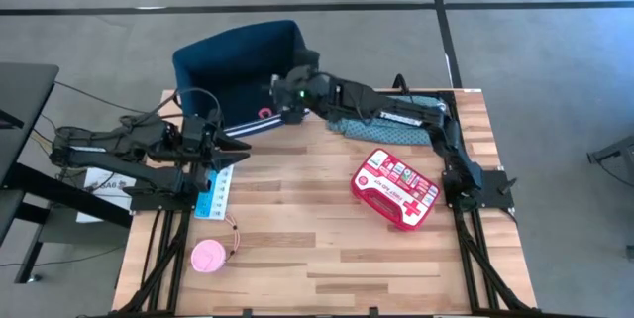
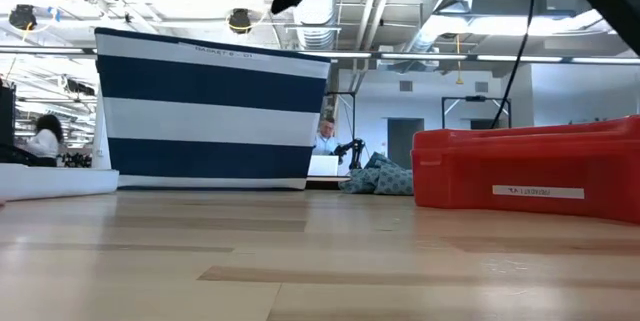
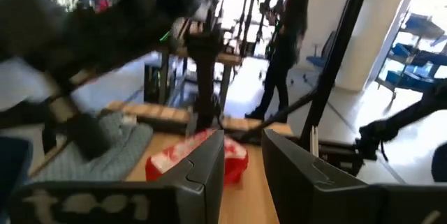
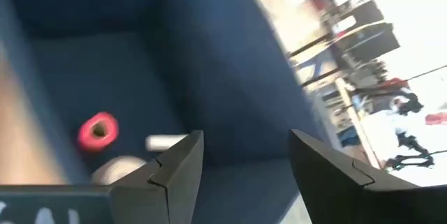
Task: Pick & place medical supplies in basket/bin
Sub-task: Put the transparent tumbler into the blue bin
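My right claw is hanging spread and empty over the bin; the red case is lying nearest this arm, slanted.

A navy bin with white stripes, a red case with a red cross, a pink tub, a light-blue box, a teal patterned cloth, and a pale wooden table.

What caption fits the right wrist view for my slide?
Open right gripper above the dark navy soft-sided bin, with a pink tape roll and a white tube inside.
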`<state>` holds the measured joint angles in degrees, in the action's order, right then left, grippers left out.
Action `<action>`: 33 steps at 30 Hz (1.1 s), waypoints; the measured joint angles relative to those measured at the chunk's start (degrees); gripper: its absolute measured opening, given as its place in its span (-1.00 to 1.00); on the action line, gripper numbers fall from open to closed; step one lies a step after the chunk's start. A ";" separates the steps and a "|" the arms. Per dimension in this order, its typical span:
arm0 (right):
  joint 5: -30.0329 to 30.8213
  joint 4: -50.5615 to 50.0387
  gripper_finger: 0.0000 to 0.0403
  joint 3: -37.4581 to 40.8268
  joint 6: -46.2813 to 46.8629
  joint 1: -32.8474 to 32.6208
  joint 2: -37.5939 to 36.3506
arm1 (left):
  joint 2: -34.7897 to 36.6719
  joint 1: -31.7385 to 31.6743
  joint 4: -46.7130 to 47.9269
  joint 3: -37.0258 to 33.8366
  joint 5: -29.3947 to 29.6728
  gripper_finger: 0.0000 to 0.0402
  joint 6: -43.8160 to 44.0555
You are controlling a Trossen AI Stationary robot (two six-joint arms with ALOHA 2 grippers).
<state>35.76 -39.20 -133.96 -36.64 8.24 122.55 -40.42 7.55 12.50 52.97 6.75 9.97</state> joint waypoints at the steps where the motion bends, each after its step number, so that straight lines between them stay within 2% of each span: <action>1: 0.32 -2.29 -0.02 0.01 1.48 -0.98 -0.68 | -0.03 0.00 1.15 0.01 -0.07 -0.57 0.76; 7: 0.34 -17.10 -0.06 -0.19 13.02 -5.46 -6.08 | -2.25 0.40 5.12 0.00 2.74 -0.57 4.36; 13: 0.20 -32.98 -0.06 -0.01 25.03 -9.19 -9.15 | -9.84 3.34 4.24 2.43 2.57 -0.57 4.19; 16: 0.25 -40.59 -0.07 -0.08 31.81 -11.14 -10.67 | -14.27 5.51 10.32 7.26 4.41 -0.57 5.22; 19: 0.32 -47.70 -0.08 -0.08 37.54 -13.25 -11.72 | -19.03 7.85 18.73 13.27 10.79 -0.57 8.63; 21: 0.32 -50.99 -0.09 -0.05 40.85 -14.68 -12.53 | -22.26 8.76 26.71 17.53 14.53 -0.57 13.09; 23: 0.30 -50.66 -0.09 0.22 43.62 -16.01 -13.29 | -25.58 8.94 35.07 21.28 14.98 -0.57 20.11; 27: 0.38 -50.78 -0.10 0.32 45.25 -18.60 -14.00 | -32.57 9.38 48.59 23.52 11.75 -0.57 36.34; 33: 0.33 -50.75 -0.09 0.33 45.28 -21.68 -13.66 | -44.92 12.19 63.19 23.52 -5.64 -0.57 54.57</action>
<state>36.09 -89.95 -133.63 8.63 -13.44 108.89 -85.34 19.74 75.69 76.49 1.11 64.54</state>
